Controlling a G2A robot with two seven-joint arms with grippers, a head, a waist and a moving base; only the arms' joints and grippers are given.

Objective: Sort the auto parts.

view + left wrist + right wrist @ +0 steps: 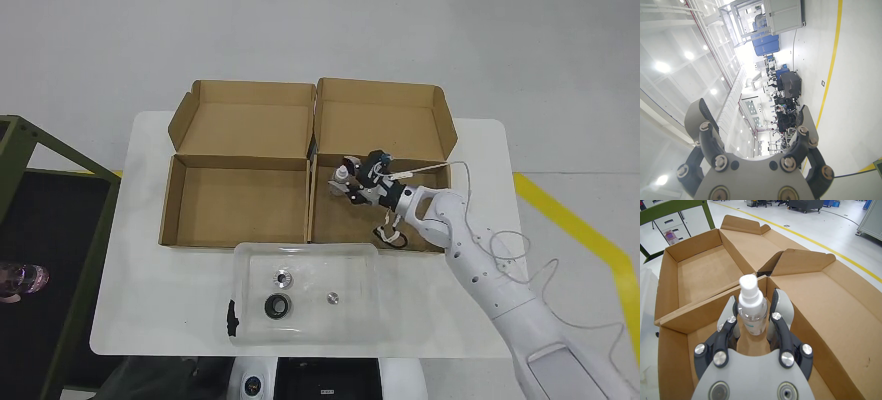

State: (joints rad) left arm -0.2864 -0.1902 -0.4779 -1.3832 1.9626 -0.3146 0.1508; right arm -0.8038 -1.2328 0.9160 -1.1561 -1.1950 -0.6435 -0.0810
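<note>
One clear white-capped bottle (752, 313)

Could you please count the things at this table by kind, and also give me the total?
Cardboard boxes: 2
Clear plastic bin: 1
Small round parts in the bin: 3
Spray bottle: 1
Total: 7

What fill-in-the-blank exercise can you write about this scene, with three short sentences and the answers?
1. The right gripper is around a clear bottle with a ____ cap.
2. The clear bin holds ____ small parts.
3. The left gripper is ____ and holds nothing.
Missing words: white; three; open.
</note>
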